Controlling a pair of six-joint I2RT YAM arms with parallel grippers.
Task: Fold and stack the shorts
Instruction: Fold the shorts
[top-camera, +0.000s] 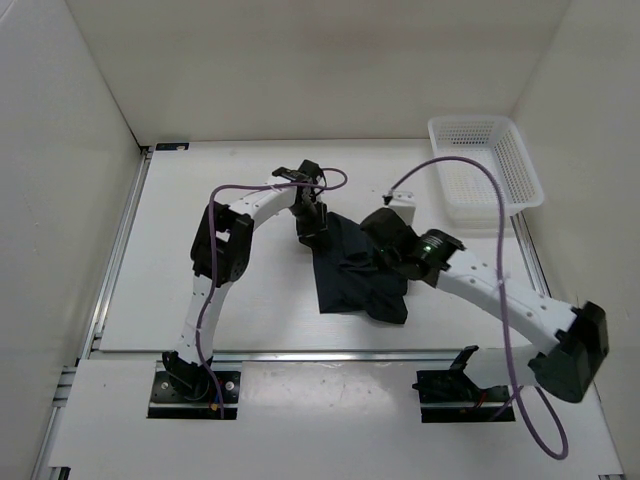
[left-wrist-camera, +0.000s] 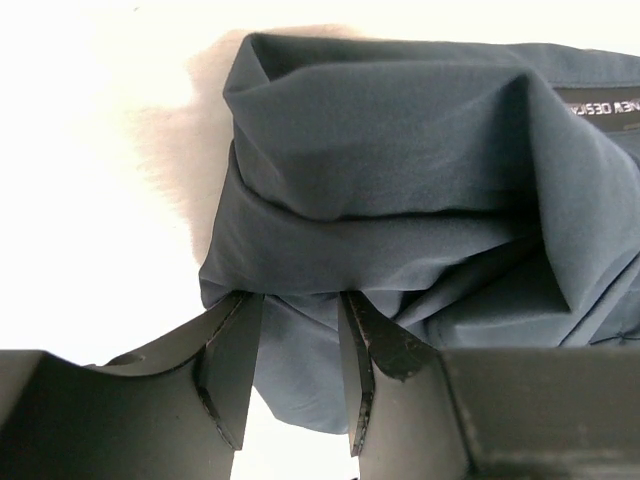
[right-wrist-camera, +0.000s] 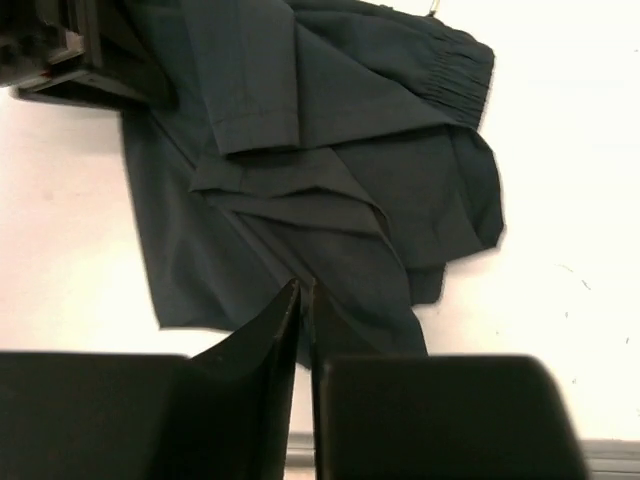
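A pair of dark shorts (top-camera: 350, 282) lies crumpled in the middle of the white table. My left gripper (top-camera: 312, 228) is at the shorts' far left corner. In the left wrist view its jaws (left-wrist-camera: 300, 300) stand apart with a fold of the shorts (left-wrist-camera: 400, 150) lying between them. My right gripper (top-camera: 383, 256) is over the shorts' right side. In the right wrist view its fingers (right-wrist-camera: 305, 287) are pressed together well above the cloth (right-wrist-camera: 380, 150), where creases run toward the tips. The elastic waistband (right-wrist-camera: 455, 70) shows at the far right of that view.
A white mesh basket (top-camera: 485, 165) stands at the table's back right. White walls enclose the table on the left, back and right. A metal rail (top-camera: 115, 250) runs along the left edge. The left arm's gripper shows at the top left of the right wrist view (right-wrist-camera: 60, 50).
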